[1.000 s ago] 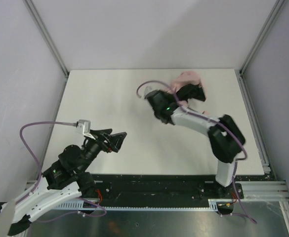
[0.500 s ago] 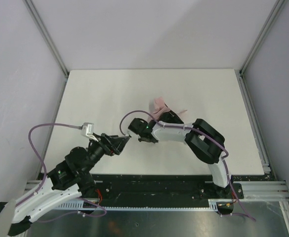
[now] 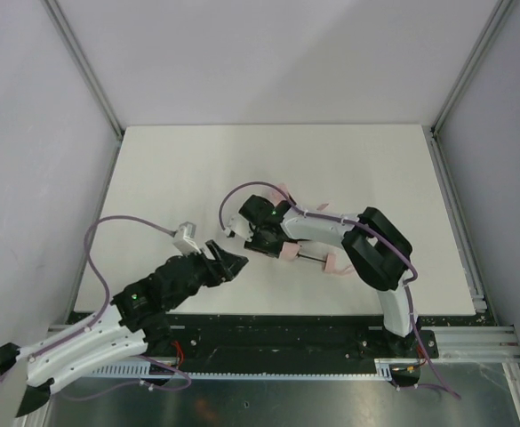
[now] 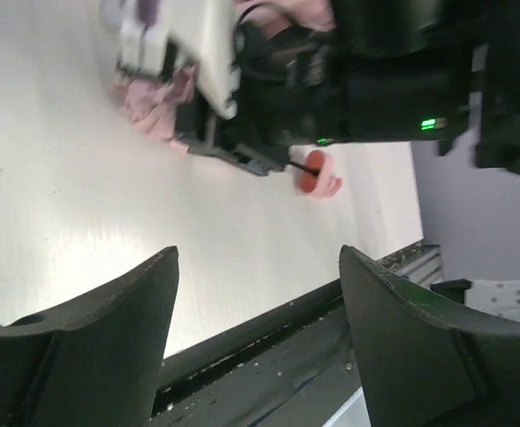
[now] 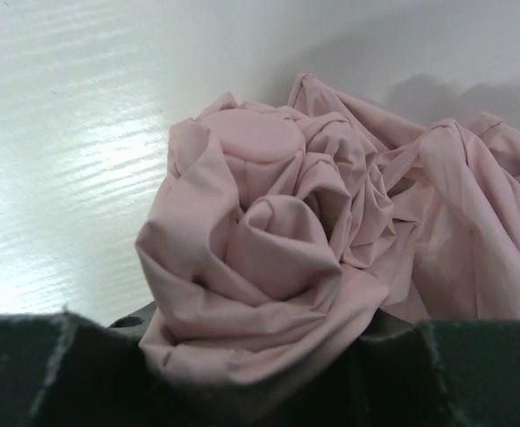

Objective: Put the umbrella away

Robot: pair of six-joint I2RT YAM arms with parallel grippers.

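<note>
The umbrella (image 5: 268,240) is a crumpled pale pink bundle of fabric, and my right gripper (image 5: 246,336) is shut on it. From above, the right gripper (image 3: 258,233) is stretched left over the table's near middle. Pink fabric (image 3: 283,189) shows beside it. A thin dark shaft (image 3: 311,259) runs right to the small pink handle (image 3: 335,264), which is off to the right of the grip. My left gripper (image 3: 231,261) stands open just left of the right one, nothing between its fingers. In the left wrist view the left gripper (image 4: 258,258) faces the handle (image 4: 317,174) and fabric (image 4: 153,96).
The white table (image 3: 180,178) is walled by grey panels and metal posts at its corners. A black rail (image 3: 277,334) with the arm bases runs along the near edge. Purple cables (image 3: 126,222) loop off both wrists.
The right arm swung the umbrella from the far right of the table down to the near middle. The left gripper reached right toward it, its jaws narrowing somewhat.
</note>
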